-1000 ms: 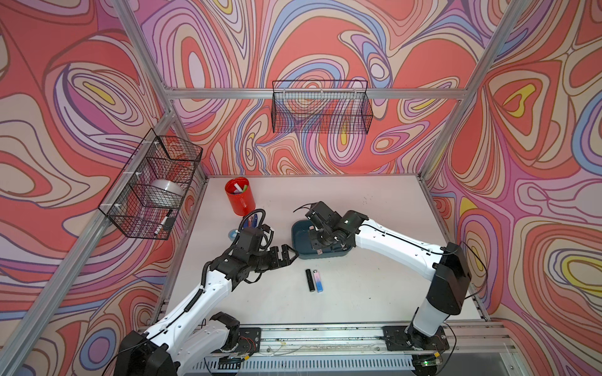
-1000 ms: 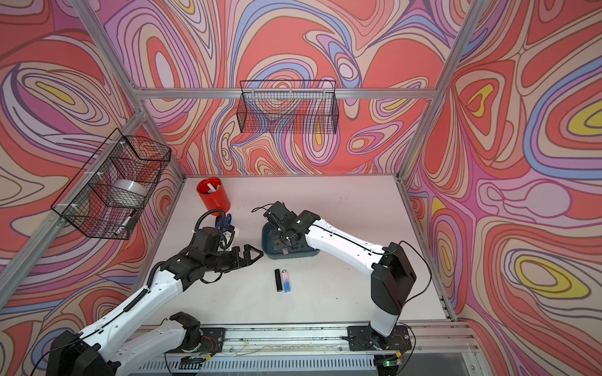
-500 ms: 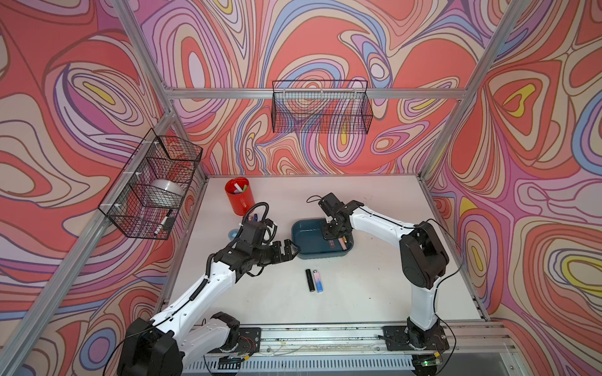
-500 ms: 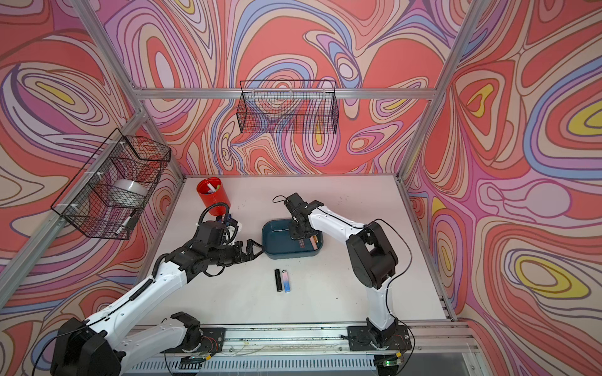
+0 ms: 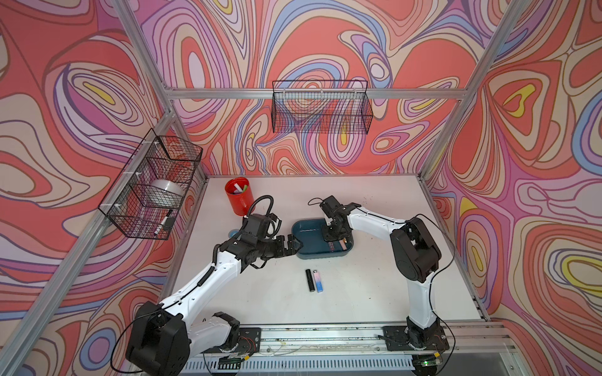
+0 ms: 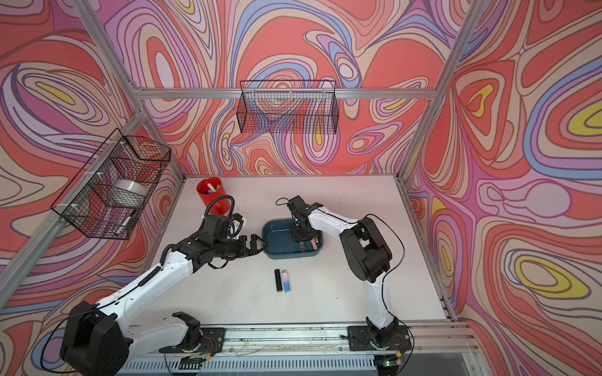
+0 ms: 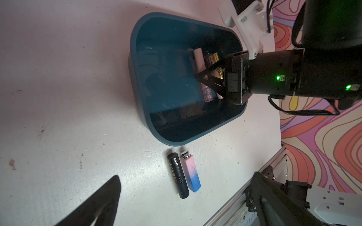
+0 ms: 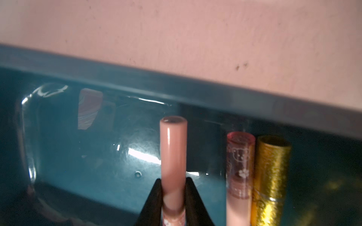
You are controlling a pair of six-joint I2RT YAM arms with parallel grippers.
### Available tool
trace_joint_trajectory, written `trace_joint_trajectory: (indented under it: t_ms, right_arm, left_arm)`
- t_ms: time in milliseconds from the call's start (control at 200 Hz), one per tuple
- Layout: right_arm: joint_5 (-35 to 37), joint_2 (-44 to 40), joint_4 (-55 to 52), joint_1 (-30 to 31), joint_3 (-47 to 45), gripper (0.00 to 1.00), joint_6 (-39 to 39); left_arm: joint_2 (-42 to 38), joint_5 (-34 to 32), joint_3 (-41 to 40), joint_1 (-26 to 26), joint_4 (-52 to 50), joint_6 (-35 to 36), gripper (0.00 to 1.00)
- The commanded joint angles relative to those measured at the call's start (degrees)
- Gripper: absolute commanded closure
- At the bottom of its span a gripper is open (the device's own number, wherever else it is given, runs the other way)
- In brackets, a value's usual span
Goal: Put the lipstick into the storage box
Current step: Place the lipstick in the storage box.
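We find the right gripper (image 8: 173, 188) closed narrowly on the pink lipstick (image 8: 173, 148), which it holds inside the storage box (image 8: 176, 84), near a printed tube (image 8: 240, 166) and a gold tube (image 8: 271, 166). The left gripper (image 5: 294, 244) stands wide open just beside the box's rim.

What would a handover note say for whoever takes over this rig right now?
Right end effector: shut on a pink lipstick, low inside the storage box; not yet released.
Left end effector: open, empty, at the box's end on the red cup's side; contact unclear.
Done: a bear-print tube and a gold tube lie in the box beside the held one.
Left: release the pink lipstick, withdraw, then probably fetch the black tube and the pink-blue tube, lying side by side on the table in front of the box.
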Motion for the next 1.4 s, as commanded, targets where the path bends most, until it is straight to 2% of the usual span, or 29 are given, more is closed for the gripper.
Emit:
trace_joint_trajectory:
  t_ms: [0,245,411,686,952,1127,1392]
  right_arm:
    - [-0.9,1.3,1.2,-0.2,-1.1,0.75,-0.5]
    - [-0.6,0.4,1.1,-0.3,-1.5,0.68,-0.3]
    - [0.2,-3.4,0.3,-0.3,-0.6,0.59,0.0]
    - [1.0,-9.6,-2.5,-0.3,1.9,0.59,0.1]
    - [-3.0,-17.8,-2.6,0.3,-2.9,0.65,3.2]
    - [-2.8,-22.7,-2.0,4.4,-8.0,0.67,6.2]
    - [0.9,-25.0,0.6,15.9,-15.4,0.68,12.9]
  left_arm:
    - [0.6,-0.2,1.5,-0.2,-1.4,1.0,0.0]
    - [0.5,-0.4,1.6,-0.2,-1.2,1.0,0.0]
    - [0.9,-0.3,1.0,-0.2,-0.6,0.4,0.0]
    - [0.0,-0.4,0.5,-0.2,0.7,0.1,0.0]
    - [-1.0,-1.6,0.4,-0.2,0.1,0.7,0.0]
    - [1.3,-1.7,1.2,-0.1,0.9,2.1,0.0]
    - [1.4,-1.6,0.7,-0.1,1.6,2.2,0.0]
